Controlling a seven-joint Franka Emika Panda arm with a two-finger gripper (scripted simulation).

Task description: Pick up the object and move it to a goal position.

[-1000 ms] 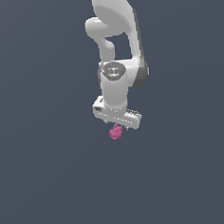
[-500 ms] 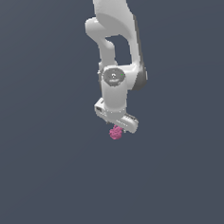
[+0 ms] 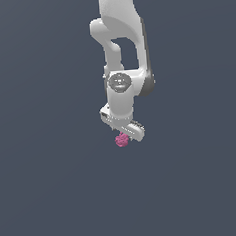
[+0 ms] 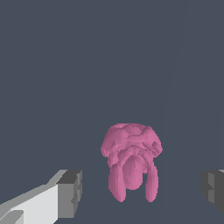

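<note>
My gripper (image 4: 140, 188) spread wide, fingers (image 4: 70, 192) apart, grasping nothing. Pink berry clump (image 4: 131, 164) sits between fingertips, clear gap each side, touching neither. In exterior view, clump (image 3: 122, 139) just under my white hand, at its lower edge. Arm (image 3: 121, 64) reaches straight down. Plain dark grey ground (image 3: 46, 196) all around.

- plain dark slate-grey surface (image 3: 51, 195) fills the whole exterior view, flat, uniform, unmarked
- same grey surface in wrist view, faint lighter curved streak (image 4: 173, 83) running across it
- no edge or seam visible, cannot tell floor from backdrop
</note>
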